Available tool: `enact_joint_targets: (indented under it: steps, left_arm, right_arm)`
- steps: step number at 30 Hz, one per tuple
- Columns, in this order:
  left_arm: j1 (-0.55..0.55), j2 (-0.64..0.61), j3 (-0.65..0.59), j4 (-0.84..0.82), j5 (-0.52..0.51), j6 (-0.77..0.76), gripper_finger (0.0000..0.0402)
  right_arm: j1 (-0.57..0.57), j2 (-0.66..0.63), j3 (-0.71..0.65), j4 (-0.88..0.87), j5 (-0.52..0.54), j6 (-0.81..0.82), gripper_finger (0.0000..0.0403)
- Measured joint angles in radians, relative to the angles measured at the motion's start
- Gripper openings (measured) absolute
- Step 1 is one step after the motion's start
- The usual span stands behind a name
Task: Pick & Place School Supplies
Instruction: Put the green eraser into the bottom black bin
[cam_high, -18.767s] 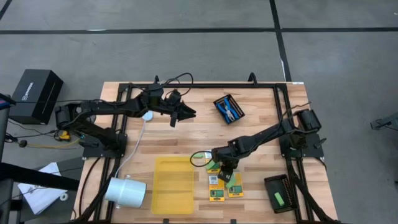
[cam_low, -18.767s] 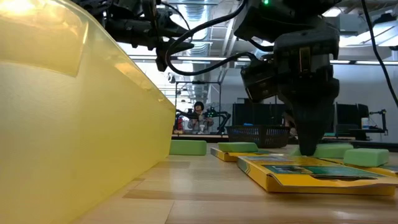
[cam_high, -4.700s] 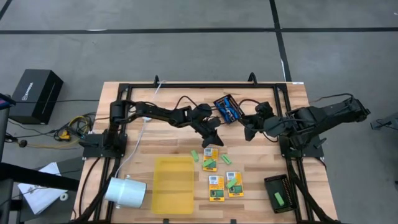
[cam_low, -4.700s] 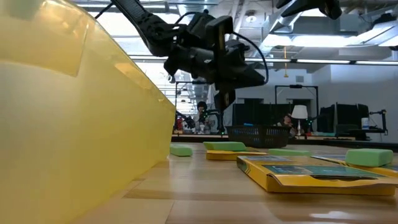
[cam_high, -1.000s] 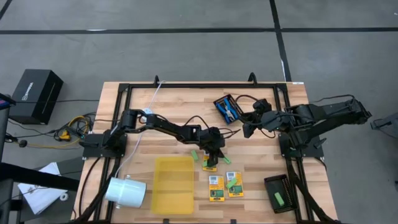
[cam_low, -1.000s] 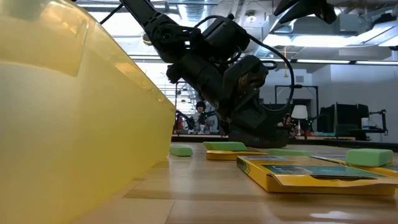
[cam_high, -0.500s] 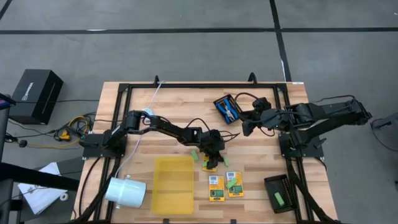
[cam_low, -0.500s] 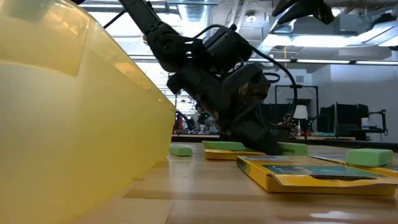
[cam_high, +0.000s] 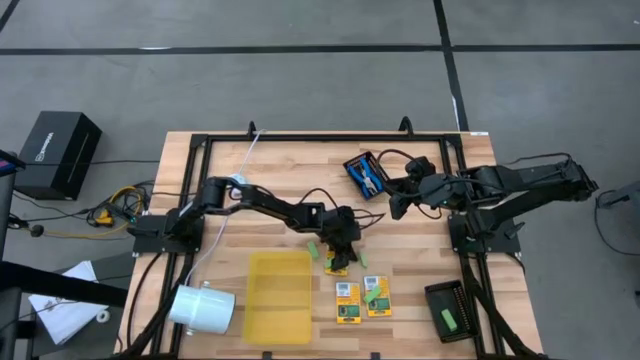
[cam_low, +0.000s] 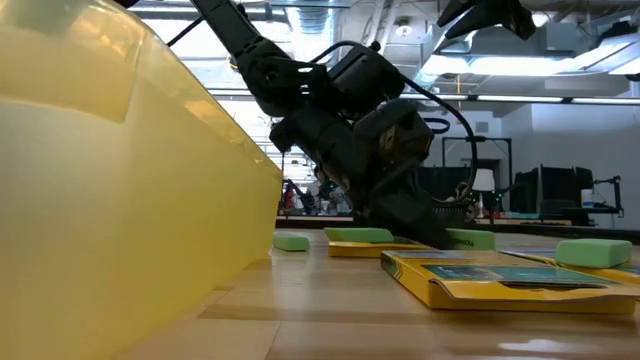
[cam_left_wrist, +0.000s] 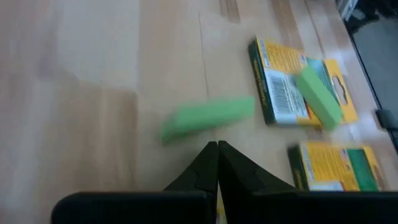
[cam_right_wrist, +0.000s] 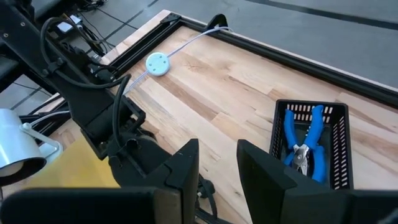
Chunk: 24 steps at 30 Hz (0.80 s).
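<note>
Even, bright overhead light fills the scene; ceiling light strips (cam_low: 470, 62) glare white in the low view. The yellow tray (cam_low: 120, 200) right at that lens is a glowing, unfocused mass. In the left wrist view the green stick (cam_left_wrist: 208, 118) is smeared with blur. Shadows on the wooden table (cam_high: 270, 175) are soft and faint.

You have a yellow tray (cam_high: 279, 296) beside a white cup (cam_high: 200, 307). Two black mesh trays (cam_high: 450, 311) and a black box (cam_high: 58, 152) sit apart.
</note>
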Motion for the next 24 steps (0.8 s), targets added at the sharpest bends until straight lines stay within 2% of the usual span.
enact_joint_targets:
  steps: [6, 13, 15, 20, 24]
  left_arm:
    - [0.000, -0.071, -0.006, -0.112, 0.046, 0.113, 0.0001]
    - [0.029, -0.180, -0.005, -0.195, 0.008, 0.203, 0.0001]
    - [0.040, -0.202, -0.002, -0.208, -0.008, 0.214, 0.0001]
    - [0.076, -0.248, -0.005, -0.289, -0.009, 0.200, 0.0001]
    - [0.123, -0.305, -0.003, -0.304, -0.007, 0.205, 0.0001]
  right_arm:
    - [-0.001, 0.000, 0.000, 0.011, 0.000, -0.039, 0.0102]
    - [-0.018, 0.000, 0.000, 0.027, -0.001, -0.053, 0.0102]
    - [-0.024, 0.000, 0.000, 0.029, -0.038, -0.051, 0.0102]
    - [-0.039, 0.000, 0.000, 0.044, -0.226, -0.041, 0.0102]
    - [-0.029, 0.000, 0.000, 0.141, -0.236, -0.086, 0.0102]
